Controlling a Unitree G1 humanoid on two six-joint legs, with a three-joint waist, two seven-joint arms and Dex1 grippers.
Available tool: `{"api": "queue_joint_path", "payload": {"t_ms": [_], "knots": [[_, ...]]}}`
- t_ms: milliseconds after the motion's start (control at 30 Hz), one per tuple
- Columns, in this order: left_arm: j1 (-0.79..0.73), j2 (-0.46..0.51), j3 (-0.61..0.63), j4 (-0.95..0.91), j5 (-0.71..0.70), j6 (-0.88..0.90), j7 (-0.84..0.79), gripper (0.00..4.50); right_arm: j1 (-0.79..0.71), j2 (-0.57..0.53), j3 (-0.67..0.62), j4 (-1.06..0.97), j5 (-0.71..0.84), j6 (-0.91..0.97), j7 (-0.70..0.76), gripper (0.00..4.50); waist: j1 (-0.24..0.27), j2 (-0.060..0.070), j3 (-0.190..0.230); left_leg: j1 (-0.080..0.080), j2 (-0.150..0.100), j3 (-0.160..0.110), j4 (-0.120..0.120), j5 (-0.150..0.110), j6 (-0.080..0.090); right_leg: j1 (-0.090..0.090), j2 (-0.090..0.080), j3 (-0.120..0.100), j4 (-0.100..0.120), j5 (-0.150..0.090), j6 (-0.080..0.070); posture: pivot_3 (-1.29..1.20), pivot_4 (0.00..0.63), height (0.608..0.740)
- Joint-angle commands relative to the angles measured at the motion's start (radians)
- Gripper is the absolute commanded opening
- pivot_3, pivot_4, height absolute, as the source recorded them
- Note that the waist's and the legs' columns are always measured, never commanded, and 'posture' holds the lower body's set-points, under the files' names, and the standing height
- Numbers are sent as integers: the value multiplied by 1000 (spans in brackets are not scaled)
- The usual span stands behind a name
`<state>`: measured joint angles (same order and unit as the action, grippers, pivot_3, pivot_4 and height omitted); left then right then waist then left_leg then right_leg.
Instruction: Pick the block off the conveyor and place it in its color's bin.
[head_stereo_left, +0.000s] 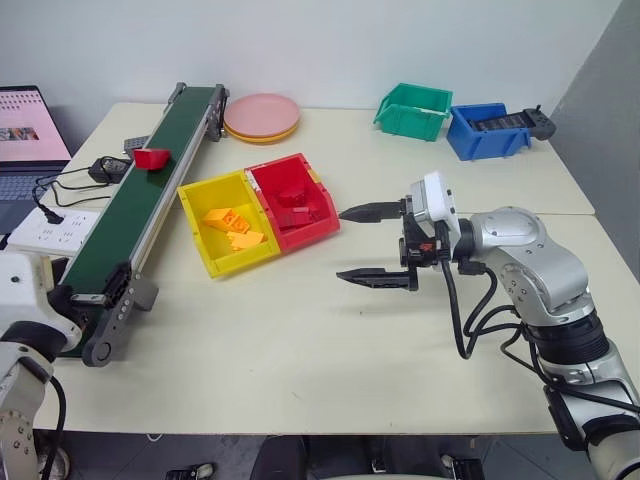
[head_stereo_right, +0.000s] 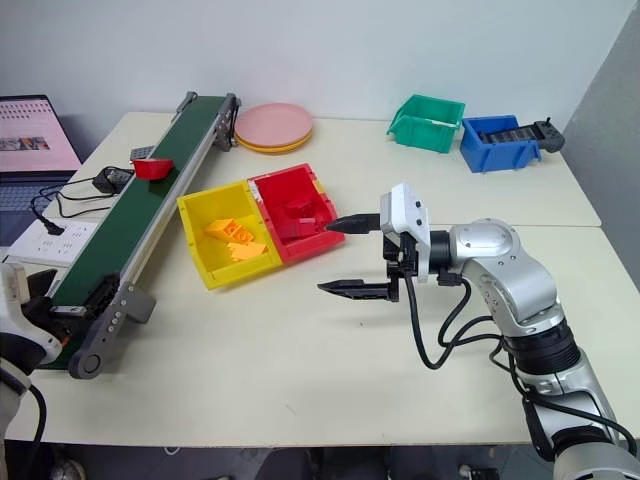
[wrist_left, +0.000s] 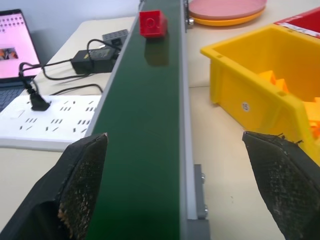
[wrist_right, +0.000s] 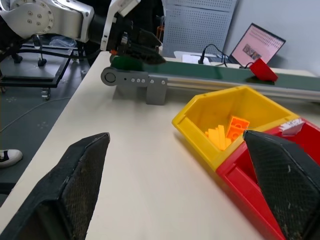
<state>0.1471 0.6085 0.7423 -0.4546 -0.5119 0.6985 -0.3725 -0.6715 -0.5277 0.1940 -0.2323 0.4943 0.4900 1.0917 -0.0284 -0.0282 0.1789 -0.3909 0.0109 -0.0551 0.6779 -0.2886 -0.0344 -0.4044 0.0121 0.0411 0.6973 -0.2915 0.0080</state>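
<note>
A small red block (head_stereo_left: 152, 157) rides on the dark green conveyor (head_stereo_left: 150, 195), toward its far half. My left gripper (wrist_left: 175, 136) is open at the belt's near end, pointing along it, one finger on each side; the block (wrist_left: 152, 23) lies well ahead of it. The red bin (head_stereo_left: 295, 200) holds a pile of red blocks and stands right of the belt. Just right of this bin, my right gripper (head_stereo_left: 342, 244) hovers open and empty above the table, pointing left toward it.
A yellow bin (head_stereo_left: 225, 235) with yellow blocks touches the red bin's left side. Pink plates (head_stereo_left: 262, 117), a green bin (head_stereo_left: 413, 108) and a blue bin (head_stereo_left: 487, 130) stand at the back. A laptop (head_stereo_left: 25, 130), power strip (head_stereo_left: 50, 228) and cables lie left of the belt.
</note>
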Motion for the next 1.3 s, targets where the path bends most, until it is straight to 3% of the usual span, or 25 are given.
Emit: {"api": "queue_joint_path", "payload": {"t_ms": [33, 367, 1100, 1300], "knots": [[-14, 28, 47, 13, -36, 54, 12, 4491, -23, -6, -3, -49, 8, 28, -9, 4500, 0, 0, 0, 0, 0, 0, 0, 0, 0, 0, 0, 0, 0, 0, 0, 0, 150, 740], [-31, 106, 39, 62, -50, 94, -26, 4491, -11, -13, -3, -98, 43, 75, 28, 4500, 0, 0, 0, 0, 0, 0, 0, 0, 0, 0, 0, 0, 0, 0, 0, 0, 150, 740], [-55, 161, 23, 154, -22, 150, -52, 4491, 13, -32, 1, -146, 49, 86, 38, 4500, 0, 0, 0, 0, 0, -1, -1, 0, 0, -1, 0, 0, -1, 0, 0, 0, 150, 740], [-60, 163, 32, 186, 7, 145, -29, 3418, 4, -32, 2, -140, 49, 89, 41, 4500, 0, 0, 0, 0, 0, -1, -1, 0, 0, -1, 0, 0, -1, 0, 0, 0, 150, 740]]}}
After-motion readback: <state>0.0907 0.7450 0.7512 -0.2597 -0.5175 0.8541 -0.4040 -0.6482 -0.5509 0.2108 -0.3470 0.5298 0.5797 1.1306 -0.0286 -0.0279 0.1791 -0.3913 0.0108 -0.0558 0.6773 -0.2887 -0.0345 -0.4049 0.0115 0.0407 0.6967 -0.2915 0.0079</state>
